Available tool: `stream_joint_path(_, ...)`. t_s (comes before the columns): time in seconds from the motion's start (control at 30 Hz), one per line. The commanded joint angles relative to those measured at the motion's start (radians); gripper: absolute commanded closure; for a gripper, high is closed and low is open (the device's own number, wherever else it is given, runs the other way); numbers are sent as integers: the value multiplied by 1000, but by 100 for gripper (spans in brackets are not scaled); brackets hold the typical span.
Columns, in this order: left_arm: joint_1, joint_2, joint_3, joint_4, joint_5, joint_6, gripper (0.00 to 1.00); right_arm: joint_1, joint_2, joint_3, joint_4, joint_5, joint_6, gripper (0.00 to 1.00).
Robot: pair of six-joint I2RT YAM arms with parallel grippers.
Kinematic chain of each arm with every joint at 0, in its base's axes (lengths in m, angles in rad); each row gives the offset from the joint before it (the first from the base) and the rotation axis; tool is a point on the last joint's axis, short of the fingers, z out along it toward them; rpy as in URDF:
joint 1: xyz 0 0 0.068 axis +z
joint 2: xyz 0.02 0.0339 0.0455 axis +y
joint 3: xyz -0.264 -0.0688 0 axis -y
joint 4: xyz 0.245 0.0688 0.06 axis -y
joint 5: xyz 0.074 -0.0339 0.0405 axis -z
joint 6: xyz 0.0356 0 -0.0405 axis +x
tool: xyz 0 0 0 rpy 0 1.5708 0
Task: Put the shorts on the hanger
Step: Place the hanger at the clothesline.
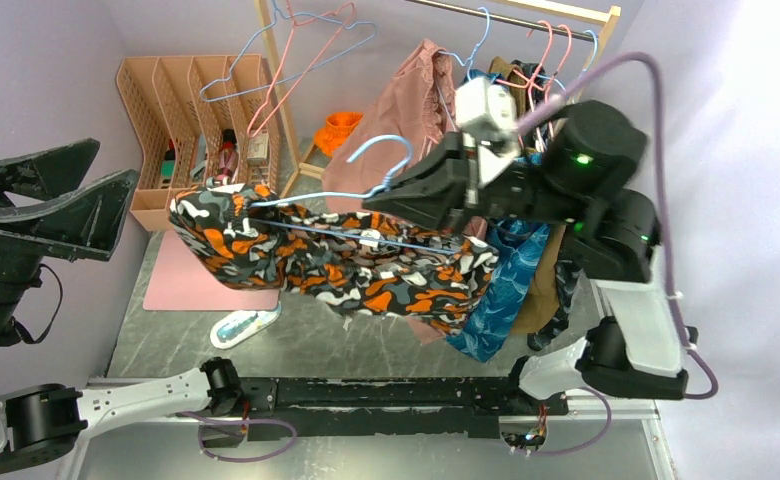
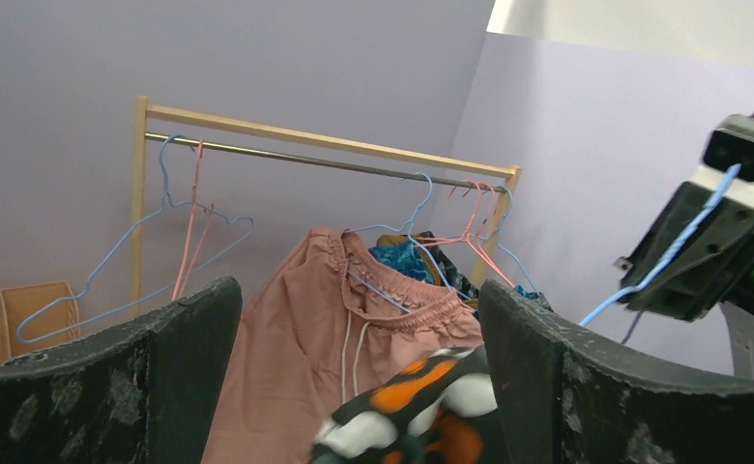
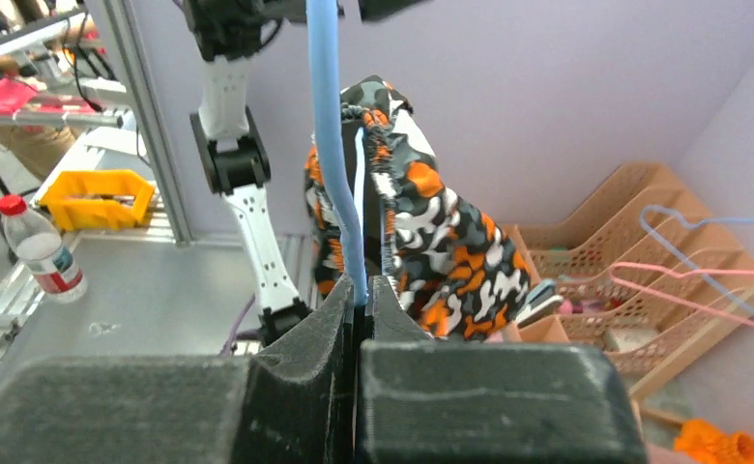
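The camouflage-print shorts (image 1: 351, 262) hang draped over the thin light-blue hanger (image 1: 381, 150), up in the air above the table's middle. My right gripper (image 1: 374, 200) is shut on the hanger's wire just below the hook. In the right wrist view the blue hanger (image 3: 328, 145) rises from between the closed fingers of that gripper (image 3: 359, 286), with the shorts (image 3: 436, 232) hanging beyond. My left gripper (image 1: 116, 165) stands wide open at the far left, apart from the shorts. In its own view the left gripper (image 2: 354, 290) holds nothing and a corner of the shorts (image 2: 421, 411) shows low between the fingers.
A wooden clothes rack (image 1: 526, 15) at the back carries a dusty-pink garment (image 1: 406, 110), a blue leaf-print garment (image 1: 496, 290) and pink hangers (image 1: 311, 55). A peach slotted organizer (image 1: 181, 110) and a pink mat (image 1: 181, 275) are at the left. An orange item (image 1: 341, 130) lies behind.
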Motion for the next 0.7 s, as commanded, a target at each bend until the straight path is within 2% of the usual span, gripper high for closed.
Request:
stream_joint_path(0.0,2,11,-18,-7,20,14,5,1,-40,-28,32,37,-26,100)
stream_joint_path(0.2,1,22,-5,-21,21,17,5,0,-45,-132,29,207,-79,100)
stream_joint_path(0.4,1,15,-7,-30,17,12,5,2,-44,-81,30,101,-47,100)
stream_joint_path(0.53,1,14,-31,-49,0,19,3,2,-64,-152,48,222,-75,100)
stream_joint_path(0.67,1,9,-98,-40,2,49,0,0,-57,-198,45,238,-73,100)
